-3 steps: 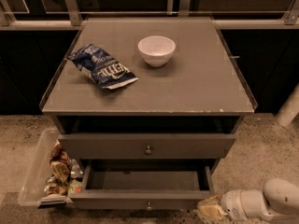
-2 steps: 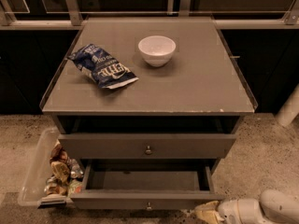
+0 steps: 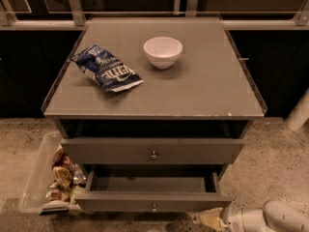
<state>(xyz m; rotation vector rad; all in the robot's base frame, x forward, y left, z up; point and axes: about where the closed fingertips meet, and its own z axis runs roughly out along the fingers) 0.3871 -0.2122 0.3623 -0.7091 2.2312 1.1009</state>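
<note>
Gripper: we note the gripper (image 3: 226,220) very low at the bottom right of the view, just off the floor (image 3: 270,163). Its white arm (image 3: 285,219) runs in from the right edge.
Grip state: we cannot tell whether it is clamped or loose.
Item at tip: none that we can see; the gripper's own yellowish fingers are at its left end, below the right end of the bottom drawer's front.
Bottom drawer (image 3: 152,207): pulled out. What we see of its inside is bare.
Step in hand: we judge the gripper is moving just in front of the open drawer, lower than its front edge.
Upper drawer (image 3: 152,151): closed.
Cabinet top (image 3: 207,91): a white bowl (image 3: 163,51) stands near the back, and a blue chip bag (image 3: 106,68) lies to its left, well apart from the gripper.
Left of cabinet: a clear bin (image 3: 35,180) on the floor holds more snack packets (image 3: 63,175).
</note>
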